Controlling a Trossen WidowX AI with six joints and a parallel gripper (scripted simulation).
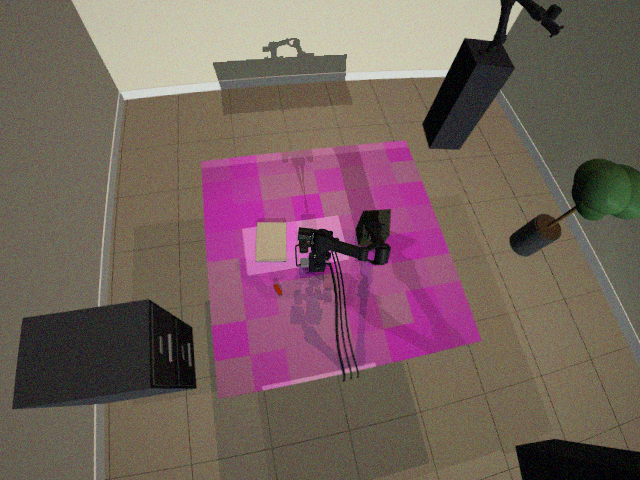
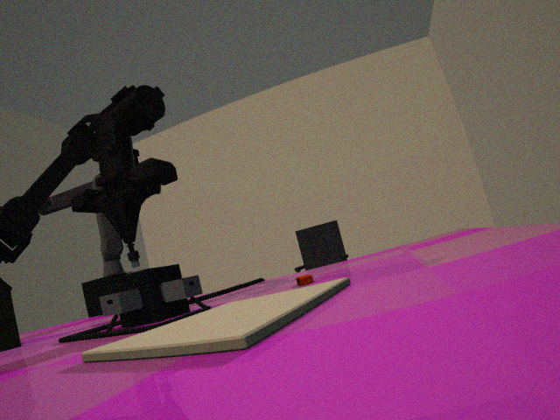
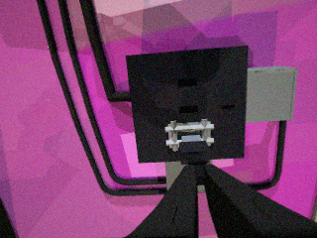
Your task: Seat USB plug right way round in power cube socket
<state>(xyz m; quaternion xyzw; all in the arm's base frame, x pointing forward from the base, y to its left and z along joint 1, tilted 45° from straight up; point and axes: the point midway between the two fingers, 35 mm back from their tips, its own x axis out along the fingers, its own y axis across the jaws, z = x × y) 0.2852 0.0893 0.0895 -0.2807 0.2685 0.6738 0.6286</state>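
The power cube [image 2: 156,296] [image 3: 154,109] is a black box with slots in its top. My gripper [image 2: 131,242] [image 3: 198,173] points down over it and is shut on the USB plug [image 2: 132,255] [image 3: 194,147], holding it by its dark body. The plug's pale metal end points down, just above the cube's top in the exterior view. In the wrist view the plug overlaps a white bracket-like frame [image 3: 189,127] around a socket near the cube's lower edge. The socket opening is hidden behind the plug. In the top view the arm hides most of the cube.
Grey blocks [image 2: 121,302] [image 2: 180,288] [image 3: 269,94] stick out of the cube's sides, with black cables [image 1: 338,320] [image 3: 74,99] running around it. A cream board [image 1: 271,241] [image 2: 217,323] lies beside it. A small orange-red object [image 1: 278,289] [image 2: 304,280] lies beyond the board.
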